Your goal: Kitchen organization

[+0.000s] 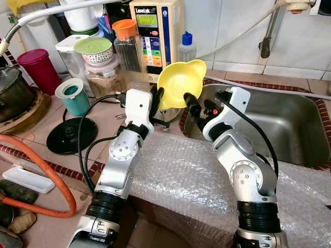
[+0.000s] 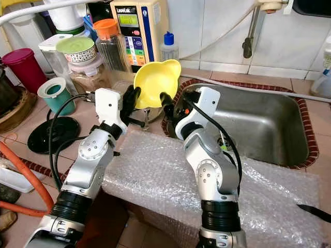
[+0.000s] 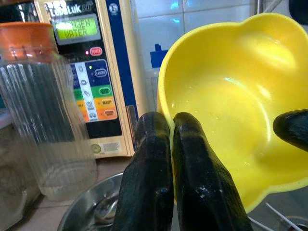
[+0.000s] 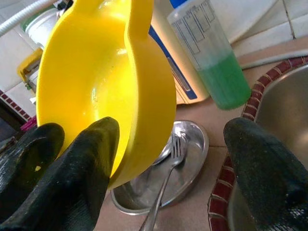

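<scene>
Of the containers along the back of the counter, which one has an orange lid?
The clear ribbed jar, standing beside the water ioniser; the maroon canister and teal cup have no orange.

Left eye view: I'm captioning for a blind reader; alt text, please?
One of two robot arms holds a yellow plastic bowl tilted above a tiled counter, left pincer shut on its rim, right pincer beside it. A steel sink lies right.

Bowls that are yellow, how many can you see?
1. The yellow bowl is tilted on its side above the counter beside the sink, with the left claw at its rim and the right claw close beside it.
</scene>
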Tool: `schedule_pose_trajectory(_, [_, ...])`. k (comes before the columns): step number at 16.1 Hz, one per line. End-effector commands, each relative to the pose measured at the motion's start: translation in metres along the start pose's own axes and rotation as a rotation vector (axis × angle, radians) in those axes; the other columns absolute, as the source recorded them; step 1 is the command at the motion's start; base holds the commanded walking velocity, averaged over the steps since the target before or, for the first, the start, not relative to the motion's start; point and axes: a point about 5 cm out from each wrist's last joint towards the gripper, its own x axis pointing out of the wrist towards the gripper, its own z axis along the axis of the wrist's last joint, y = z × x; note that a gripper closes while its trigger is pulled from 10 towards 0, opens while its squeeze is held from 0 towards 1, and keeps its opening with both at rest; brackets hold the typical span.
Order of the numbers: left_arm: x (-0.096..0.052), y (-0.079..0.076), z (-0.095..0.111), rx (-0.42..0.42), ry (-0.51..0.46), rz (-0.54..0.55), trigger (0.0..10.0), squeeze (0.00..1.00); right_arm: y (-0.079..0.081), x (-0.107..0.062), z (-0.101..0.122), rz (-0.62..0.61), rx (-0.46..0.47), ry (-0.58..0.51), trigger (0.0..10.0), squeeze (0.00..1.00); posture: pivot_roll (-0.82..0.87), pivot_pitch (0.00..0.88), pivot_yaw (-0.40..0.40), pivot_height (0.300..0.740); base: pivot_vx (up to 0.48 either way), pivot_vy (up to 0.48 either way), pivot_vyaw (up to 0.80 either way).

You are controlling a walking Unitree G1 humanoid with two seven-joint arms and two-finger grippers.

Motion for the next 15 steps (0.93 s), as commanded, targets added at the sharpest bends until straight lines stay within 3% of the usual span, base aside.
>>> schedule_pose_trajectory(1, [0.000, 0.001, 0.011, 0.010, -0.052, -0.007, 0.0, 0.00, 0.004, 0.004, 0.001, 0.002, 0.001, -0.006, 0.0, 0.00, 0.04, 0.000, 0.117, 0.740, 0.000, 0.000, 0.00])
schedule_pose_trajectory(2, [0.000, 0.001, 0.011, 0.010, -0.053, -0.007, 0.0, 0.00, 0.004, 0.004, 0.001, 0.002, 0.001, -0.007, 0.0, 0.00, 0.04, 0.000, 0.117, 0.740, 0.000, 0.000, 0.00])
schedule_pose_trajectory(4, [-0.007, -0.022, 0.009, -0.018, -0.062, -0.091, 0.0, 0.00, -0.025, 0.003, -0.004, -0.172, 0.127, 0.020, 0.0, 0.00, 0.03, 0.000, 0.108, 0.740, 0.000, 0.000, 0.00])
schedule_pose_trajectory(5, [-0.007, -0.026, 0.008, -0.026, -0.061, -0.103, 0.0, 0.00, -0.028, 0.003, -0.004, -0.191, 0.144, 0.024, 0.0, 0.00, 0.03, 0.000, 0.109, 0.740, 0.000, 0.000, 0.00])
schedule_pose_trajectory(6, [-0.007, -0.028, 0.008, -0.023, -0.060, -0.112, 0.0, 0.00, -0.026, 0.005, 0.001, -0.163, 0.125, 0.006, 1.0, 0.00, 0.03, 0.000, 0.108, 0.740, 0.000, 0.000, 0.00])
schedule_pose_trajectory(7, [-0.006, -0.029, 0.008, -0.025, -0.060, -0.114, 0.0, 0.00, -0.024, 0.005, 0.004, -0.147, 0.126, -0.011, 1.0, 0.00, 0.03, 0.000, 0.106, 0.740, 0.000, 0.000, 0.00])
schedule_pose_trajectory(8, [-0.006, -0.030, 0.008, -0.027, -0.061, -0.117, 0.0, 0.00, -0.020, 0.006, 0.007, -0.119, 0.131, -0.019, 8.9, 0.00, 0.03, 0.000, 0.103, 0.740, 0.000, 0.000, 0.00])
schedule_pose_trajectory(9, [-0.006, -0.031, 0.008, -0.027, -0.063, -0.121, 0.0, 0.00, -0.018, 0.006, 0.008, -0.105, 0.132, -0.020, 1.1, 0.00, 0.03, 0.000, 0.102, 0.740, 0.000, 0.000, 0.00])
schedule_pose_trajectory(10, [-0.007, -0.033, 0.009, -0.036, -0.068, -0.126, 0.0, 0.00, -0.017, 0.005, 0.008, -0.093, 0.154, -0.024, 0.0, 0.00, 0.03, 0.000, 0.097, 0.740, 0.000, 0.000, 0.00])
schedule_pose_trajectory(15, [-0.010, -0.035, 0.007, -0.057, -0.064, -0.125, 0.0, 0.00, -0.026, 0.006, 0.014, -0.160, 0.141, -0.051, 0.0, 0.00, 0.02, 0.000, 0.088, 0.740, 0.000, 0.000, 0.00])
